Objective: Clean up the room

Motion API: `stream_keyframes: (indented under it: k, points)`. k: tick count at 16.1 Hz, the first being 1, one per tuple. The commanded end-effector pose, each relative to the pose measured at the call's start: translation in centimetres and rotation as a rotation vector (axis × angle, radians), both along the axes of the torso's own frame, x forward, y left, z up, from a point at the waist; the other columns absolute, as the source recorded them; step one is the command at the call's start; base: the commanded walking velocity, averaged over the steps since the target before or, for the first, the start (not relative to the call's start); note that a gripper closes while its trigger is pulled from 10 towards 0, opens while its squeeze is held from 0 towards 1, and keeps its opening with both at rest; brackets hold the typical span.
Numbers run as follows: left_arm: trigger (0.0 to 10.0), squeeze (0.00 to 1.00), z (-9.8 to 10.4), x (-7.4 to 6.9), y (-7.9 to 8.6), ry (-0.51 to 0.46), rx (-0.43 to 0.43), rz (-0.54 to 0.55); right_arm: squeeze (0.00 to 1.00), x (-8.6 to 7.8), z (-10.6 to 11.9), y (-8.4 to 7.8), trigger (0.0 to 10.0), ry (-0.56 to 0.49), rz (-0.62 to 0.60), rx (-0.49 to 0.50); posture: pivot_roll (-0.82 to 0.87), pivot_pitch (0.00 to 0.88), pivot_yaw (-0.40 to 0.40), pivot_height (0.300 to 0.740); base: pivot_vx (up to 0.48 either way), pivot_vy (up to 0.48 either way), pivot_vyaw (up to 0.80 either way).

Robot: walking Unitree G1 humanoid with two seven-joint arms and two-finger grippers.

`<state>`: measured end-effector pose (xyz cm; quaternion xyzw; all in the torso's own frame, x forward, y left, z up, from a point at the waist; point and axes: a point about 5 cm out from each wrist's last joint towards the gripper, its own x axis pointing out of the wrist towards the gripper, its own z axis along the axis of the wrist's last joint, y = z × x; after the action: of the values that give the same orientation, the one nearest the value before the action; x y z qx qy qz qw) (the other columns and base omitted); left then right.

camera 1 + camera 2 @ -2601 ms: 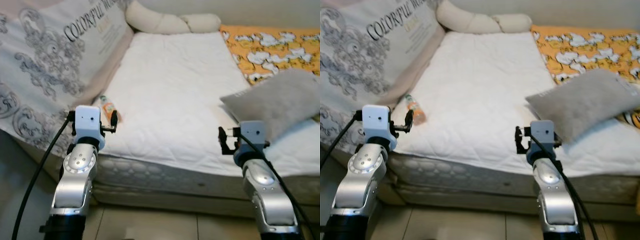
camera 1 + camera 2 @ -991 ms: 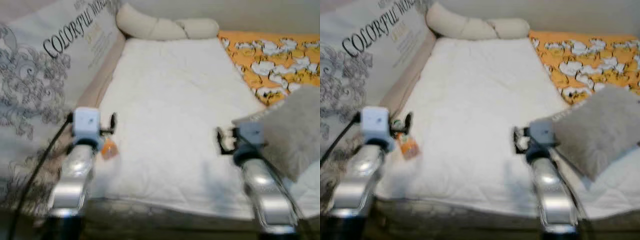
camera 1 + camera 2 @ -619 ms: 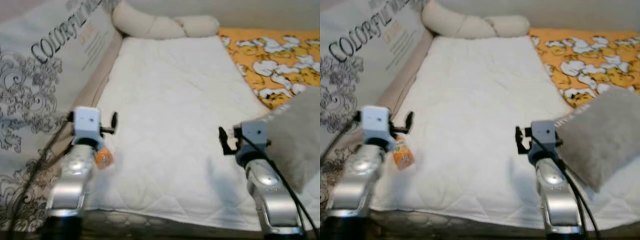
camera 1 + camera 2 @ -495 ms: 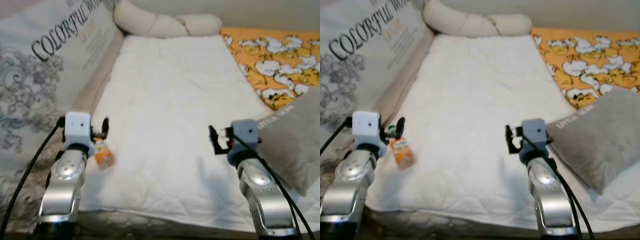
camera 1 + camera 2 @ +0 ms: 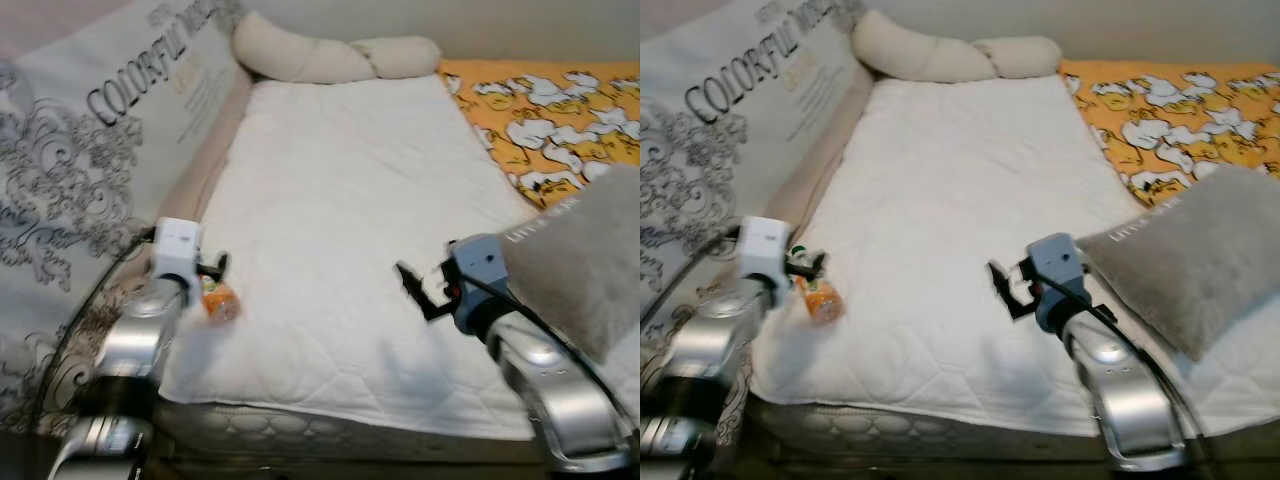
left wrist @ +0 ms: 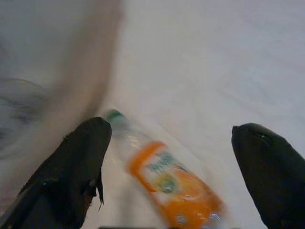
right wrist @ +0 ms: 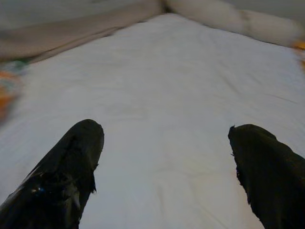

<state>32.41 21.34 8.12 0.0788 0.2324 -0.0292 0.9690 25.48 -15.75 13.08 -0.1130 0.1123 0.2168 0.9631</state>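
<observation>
**Left gripper closes in on the bottle at the bed's edge**

Your view has swung since half a second ago, so don't read the whole-frame shift as things moving. What has really changed: the left gripper (image 6: 171, 157) has come down over the orange bottle (image 5: 217, 301), and in the left wrist view the bottle now sits between the two black fingers (image 6: 81, 162), its green-capped neck near one of them. The jaws are spread wide, nothing pinched yet. My read is that you're lined up for the grab, the first pickup of this tidy-up.

The bottle lies on its side on the white quilted mattress (image 5: 340, 200), near its left front corner, just beside the patterned headboard panel (image 5: 90, 170). It's a small clear plastic cylinder with an orange label; smooth and round, so it may roll on that soft, stitched pad if nudged.

The right gripper (image 7: 164, 157) has turned in toward the middle of the bed, jaws spread over bare quilting. Beside its arm rests a plush grey cushion (image 5: 1200, 260); behind that, an orange printed blanket (image 5: 560, 110) and a cream bolster (image 5: 320, 60) along the far end.
</observation>
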Motion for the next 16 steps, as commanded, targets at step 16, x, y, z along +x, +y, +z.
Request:
stream_keyframes:
  k: [16]
  points:
    - [10.0, 0.00, -4.0, 0.9, 1.2, 0.212, -0.213, 0.317, 1.00, -2.8, 2.4, 1.9, 10.0, 0.233, 0.443, 0.101, -0.27, 0.000, 0.050, 0.740, 0.000, 0.000, 0.00]
